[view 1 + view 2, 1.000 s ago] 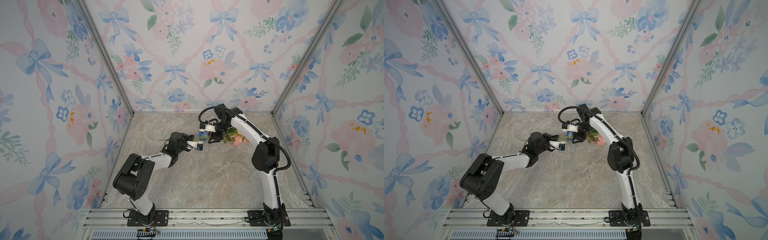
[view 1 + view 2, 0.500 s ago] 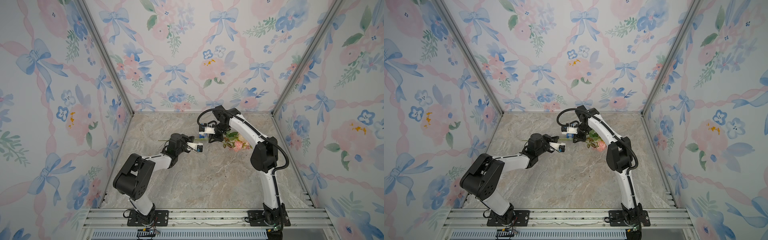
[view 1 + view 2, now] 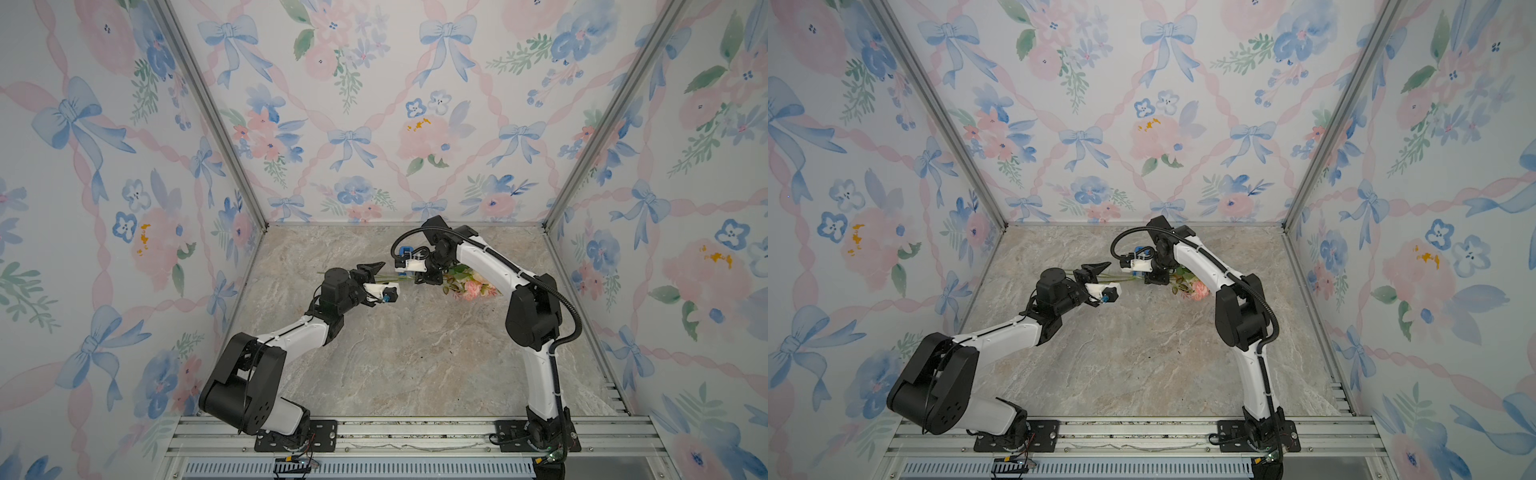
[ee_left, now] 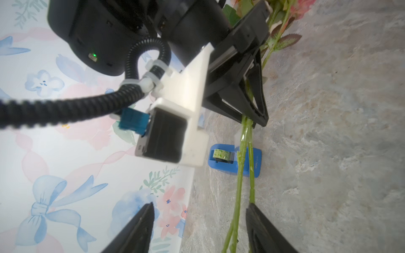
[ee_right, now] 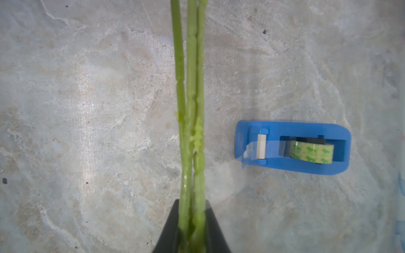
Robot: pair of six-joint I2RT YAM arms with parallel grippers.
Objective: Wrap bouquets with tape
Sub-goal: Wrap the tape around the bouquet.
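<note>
- The bouquet (image 3: 471, 287) is a small bunch: pale pink and peach blooms, green and reddish-edged leaves (image 4: 287, 40), and three long thin green stems (image 5: 190, 87) running side by side, a bit knobbly and glossy.
- The dispenser (image 5: 291, 146) is bright blue plastic and sits flat on the marbled grey table (image 3: 415, 353). Its roll of tape (image 5: 311, 152) has a yellow-green printed core.
- The stems pass just beside the dispenser's cutter end without touching it. The blooms lie near the dispenser, on the far side of the right gripper from it.
- A clear strip of tape leaves the cutter and runs toward the stems. I cannot tell whether it is stuck to them.
- The right gripper (image 5: 190, 204) is pinched tight around the stems, close to the dispenser, with all three stalks squeezed together between its black fingers.
- The left gripper (image 4: 199, 205) is farther from the dispenser, toward the cut ends. Its jaws stand wide apart. The stems run between them, close to one finger (image 4: 260, 230), and are not clamped.
</note>
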